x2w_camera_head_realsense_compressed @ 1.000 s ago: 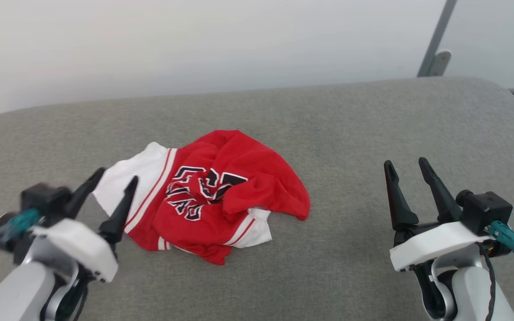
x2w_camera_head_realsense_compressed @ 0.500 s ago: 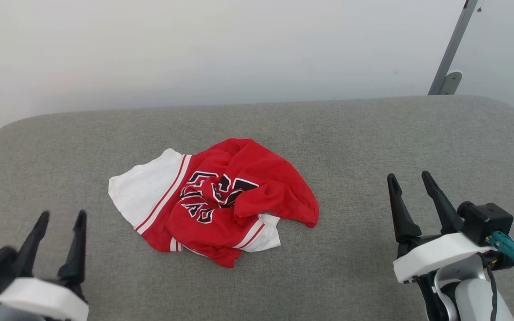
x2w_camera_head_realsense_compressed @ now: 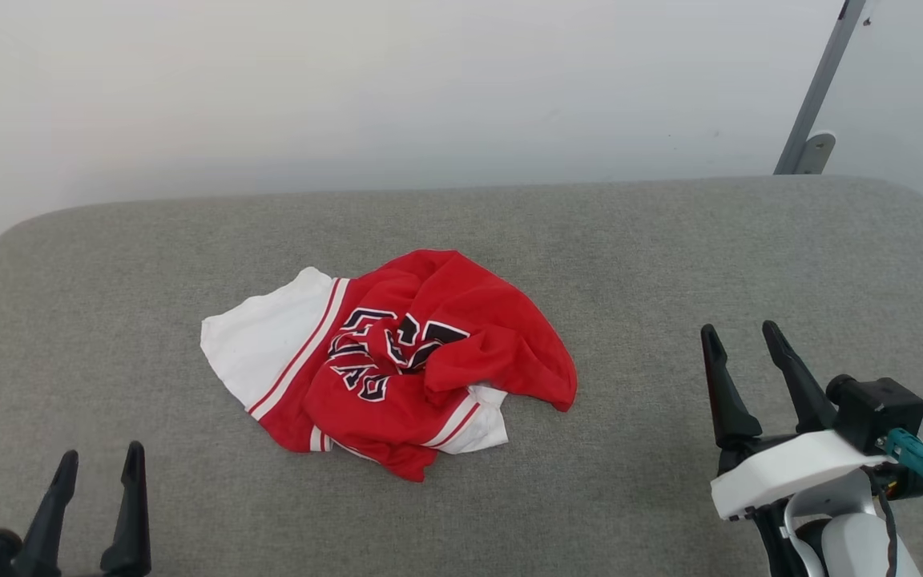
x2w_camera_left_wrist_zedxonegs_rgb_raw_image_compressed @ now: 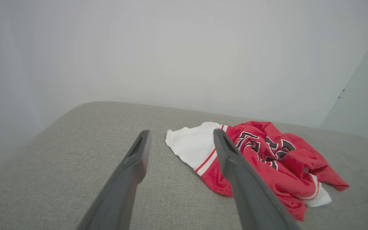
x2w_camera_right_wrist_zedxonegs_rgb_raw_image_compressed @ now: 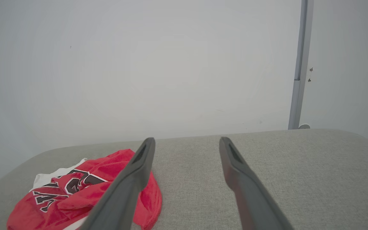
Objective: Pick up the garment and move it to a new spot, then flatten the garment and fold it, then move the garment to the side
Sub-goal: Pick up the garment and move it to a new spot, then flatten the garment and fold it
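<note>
The garment [x2w_camera_head_realsense_compressed: 397, 361], a red jersey with a white sleeve, striped trim and black lettering, lies crumpled in a heap at the middle of the grey cushion [x2w_camera_head_realsense_compressed: 670, 256]. My left gripper [x2w_camera_head_realsense_compressed: 101, 467] stands open at the lower left, well short of the heap, nothing between its fingers. At the lower right my right gripper [x2w_camera_head_realsense_compressed: 738, 336] is open too, off to the garment's right. In the left wrist view the garment [x2w_camera_left_wrist_zedxonegs_rgb_raw_image_compressed: 267, 153] lies ahead and right of the left gripper [x2w_camera_left_wrist_zedxonegs_rgb_raw_image_compressed: 180, 135]. The right wrist view has the garment [x2w_camera_right_wrist_zedxonegs_rgb_raw_image_compressed: 75, 188] at lower left, beside the right gripper [x2w_camera_right_wrist_zedxonegs_rgb_raw_image_compressed: 187, 143].
A pale wall [x2w_camera_head_realsense_compressed: 349, 88] rises right behind the cushion's far edge. A grey metal post [x2w_camera_head_realsense_compressed: 818, 96] with a bracket stands at the back right. The cushion's corners are rounded, and bare grey fabric lies on both sides of the heap.
My left gripper has drawn back from the garment's white sleeve to the lower left corner. The head camera has shifted, so the whole scene sits slightly lower. The garment lies unmoved.
</note>
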Tool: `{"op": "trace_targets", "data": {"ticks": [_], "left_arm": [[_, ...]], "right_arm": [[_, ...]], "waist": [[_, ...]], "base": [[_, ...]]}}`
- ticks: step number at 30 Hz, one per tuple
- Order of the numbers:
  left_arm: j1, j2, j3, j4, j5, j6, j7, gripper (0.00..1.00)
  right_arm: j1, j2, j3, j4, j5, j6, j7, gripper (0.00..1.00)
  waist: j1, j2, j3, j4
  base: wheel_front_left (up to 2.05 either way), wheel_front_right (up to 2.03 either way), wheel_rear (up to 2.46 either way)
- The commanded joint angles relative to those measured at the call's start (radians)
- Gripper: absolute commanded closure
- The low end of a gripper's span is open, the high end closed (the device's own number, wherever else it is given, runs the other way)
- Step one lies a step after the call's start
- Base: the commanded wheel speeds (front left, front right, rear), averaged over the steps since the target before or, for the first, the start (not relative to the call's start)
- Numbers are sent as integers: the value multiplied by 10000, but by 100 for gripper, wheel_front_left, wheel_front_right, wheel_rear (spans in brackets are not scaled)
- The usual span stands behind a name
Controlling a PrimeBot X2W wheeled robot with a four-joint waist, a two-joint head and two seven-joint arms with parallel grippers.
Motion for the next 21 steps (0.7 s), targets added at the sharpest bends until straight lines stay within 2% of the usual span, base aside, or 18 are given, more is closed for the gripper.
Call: {"op": "trace_targets", "data": {"ticks": [1, 11, 21], "left_arm": [[162, -172, 164, 35, 187, -147, -53, 0], [382, -1113, 974, 374, 998, -988, -54, 0], [187, -1640, 1256, 485, 1473, -1349, -54, 0]], "right_arm": [[135, -3, -40, -14, 47, 1, -62, 0], [240, -3, -84, 42, 75, 1, -153, 0], [344, -3, -93, 113, 99, 1, -269, 0]], "waist": [[0, 0, -14, 16], [0, 0, -55, 51], [0, 0, -45, 56]], "base": [[0, 0, 0], [0, 0, 0], [0, 0, 0]]}}
